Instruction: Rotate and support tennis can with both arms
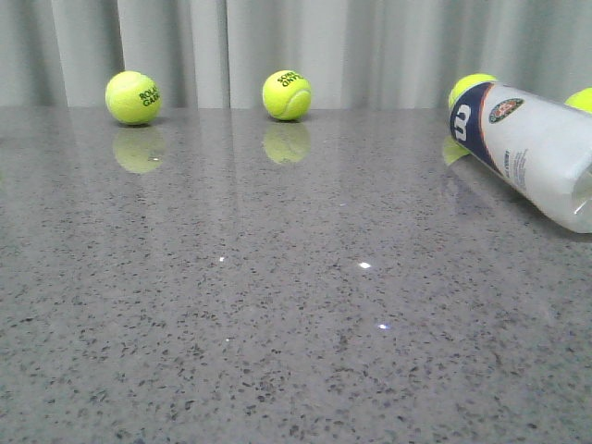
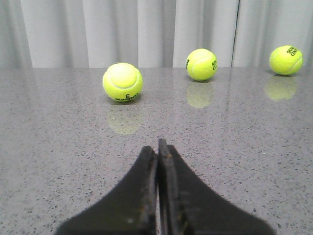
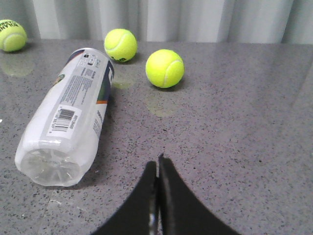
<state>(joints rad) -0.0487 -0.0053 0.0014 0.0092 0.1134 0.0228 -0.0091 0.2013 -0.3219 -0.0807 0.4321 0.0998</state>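
The tennis can lies on its side at the right edge of the front view, navy "W" end toward the back, clear end toward the front right. It also shows in the right wrist view, its clear bottom nearest the camera. My right gripper is shut and empty, beside the can and apart from it. My left gripper is shut and empty over bare table, with no can in its view. Neither arm shows in the front view.
Two tennis balls sit at the back of the grey speckled table, more behind the can. Three balls show ahead of the left gripper. A grey curtain hangs behind.
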